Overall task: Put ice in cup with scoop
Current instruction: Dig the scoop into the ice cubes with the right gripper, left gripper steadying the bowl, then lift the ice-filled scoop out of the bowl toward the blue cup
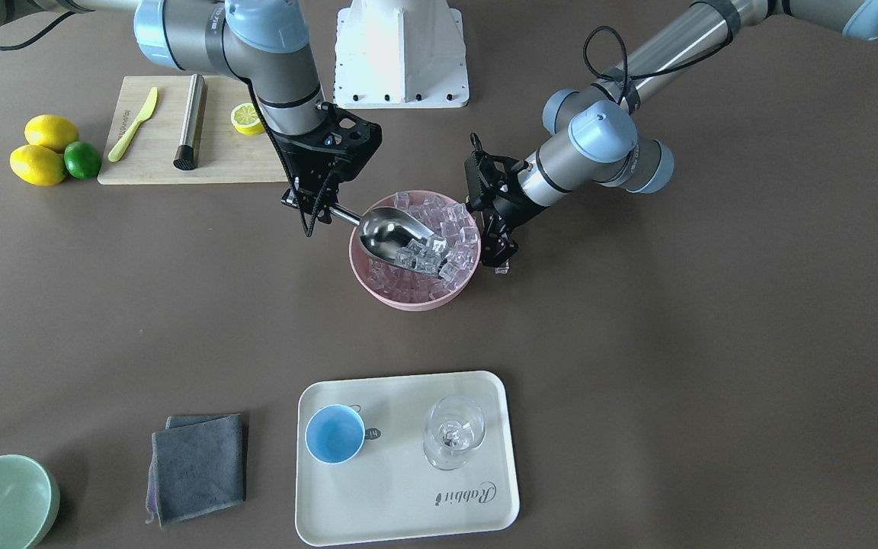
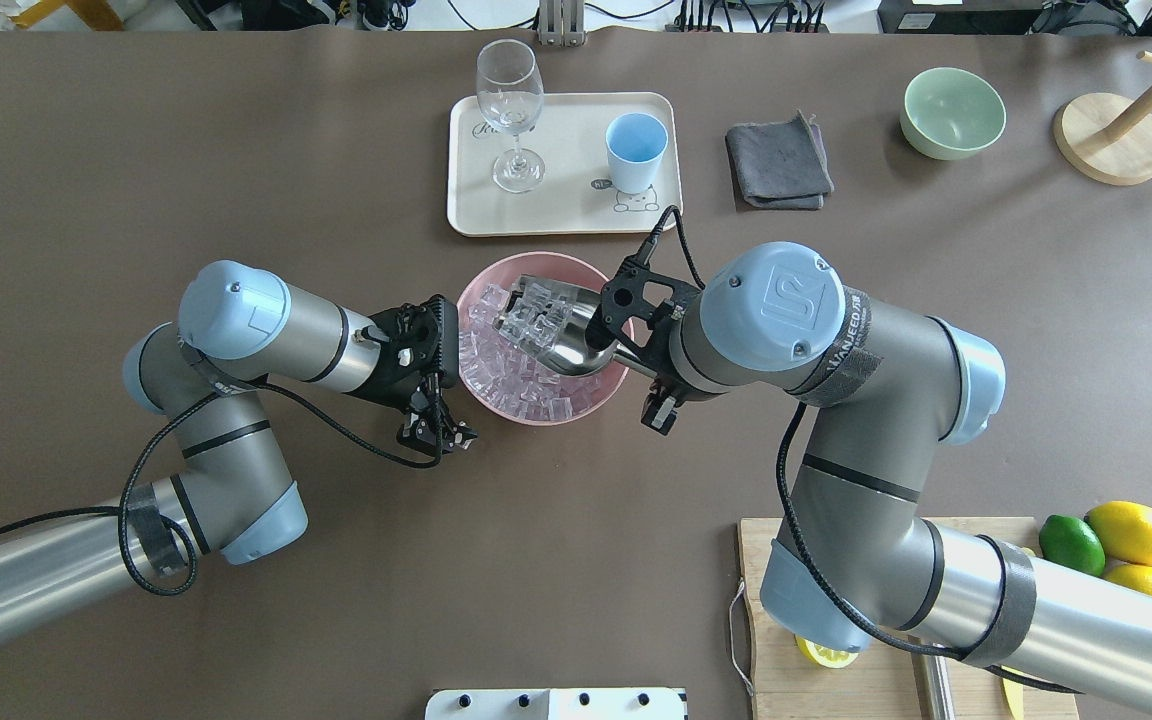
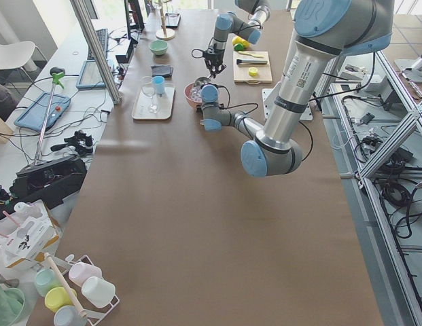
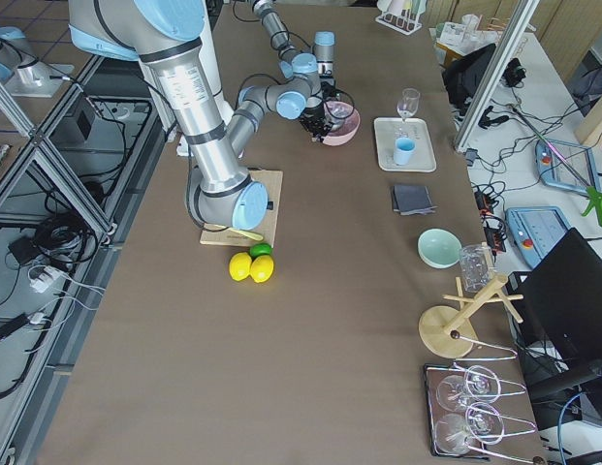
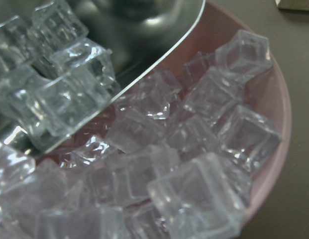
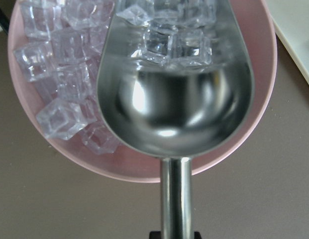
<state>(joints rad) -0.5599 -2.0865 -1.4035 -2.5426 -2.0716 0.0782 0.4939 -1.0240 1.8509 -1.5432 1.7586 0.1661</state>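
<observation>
right wrist-mounted view: right gripper (image 1: 317, 207) clamped on the scoop (image 6: 176, 99) by its stiff handle at 6 o'clock; ice (image 6: 174, 42) at 12 looks slick, loose, so carry level. left gripper (image 1: 497, 258): can't tell how open.

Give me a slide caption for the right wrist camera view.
Steel scoop carrying a few ice cubes, with the pink bowl full of them beneath.

Left arm (image 2: 306, 340), right arm (image 2: 876, 350): grey-silver tubes, pale blue joint caps, black cables (image 2: 366, 450); left gripper (image 1: 502, 259), right gripper (image 1: 322, 207) black.
</observation>
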